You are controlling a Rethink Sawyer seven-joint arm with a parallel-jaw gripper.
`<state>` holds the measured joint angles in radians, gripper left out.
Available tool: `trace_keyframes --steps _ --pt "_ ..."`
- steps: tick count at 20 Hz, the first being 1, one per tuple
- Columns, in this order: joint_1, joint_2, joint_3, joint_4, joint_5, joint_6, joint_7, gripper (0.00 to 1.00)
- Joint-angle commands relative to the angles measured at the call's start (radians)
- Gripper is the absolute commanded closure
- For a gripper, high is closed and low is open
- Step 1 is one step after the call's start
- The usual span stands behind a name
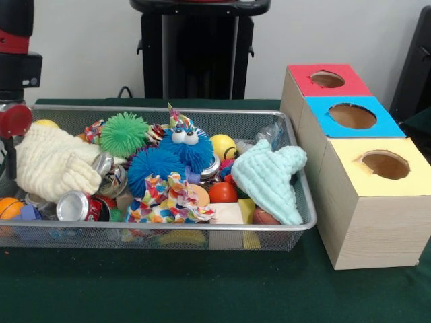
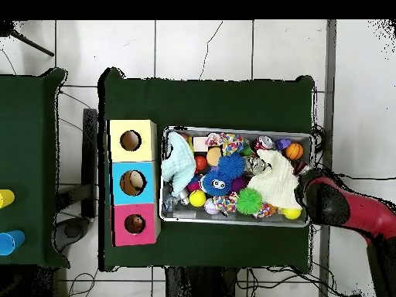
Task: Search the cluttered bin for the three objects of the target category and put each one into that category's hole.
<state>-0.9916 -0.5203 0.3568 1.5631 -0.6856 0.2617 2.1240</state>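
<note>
The wire-mesh bin (image 1: 296,225) is sitting on the green table, crammed with clutter. Inside it, the fuzzy blue ball (image 1: 183,149) is lying central, a cream cloth (image 1: 50,161) and a mint cloth (image 1: 273,178) flanking it. No monkey, tiger or duck is showing. The red-surround hole (image 1: 327,79) is standing just beside the bin. The arm (image 2: 344,207) is overhanging the bin's cream-cloth end; whether its claw is released or clenched cannot be told.

A lab: green-clothed table (image 1: 202,296) on tiled floor (image 2: 201,46) (robot pedestal (image 1: 199,50) behind).
</note>
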Motion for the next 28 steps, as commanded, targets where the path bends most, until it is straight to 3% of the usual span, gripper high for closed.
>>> trace_keyframes --steps 1,8,21,28 --pt "0.029 0.086 0.036 0.076 -0.101 0.110 -0.207 0.00" --pt "0.194 -0.031 -0.122 0.053 -0.181 0.079 -0.078 0.00" --pt "0.143 -0.079 -0.050 0.178 -0.100 0.100 -0.089 0.00" --pt "0.125 0.040 -0.064 0.146 -0.076 0.153 -0.072 0.00"
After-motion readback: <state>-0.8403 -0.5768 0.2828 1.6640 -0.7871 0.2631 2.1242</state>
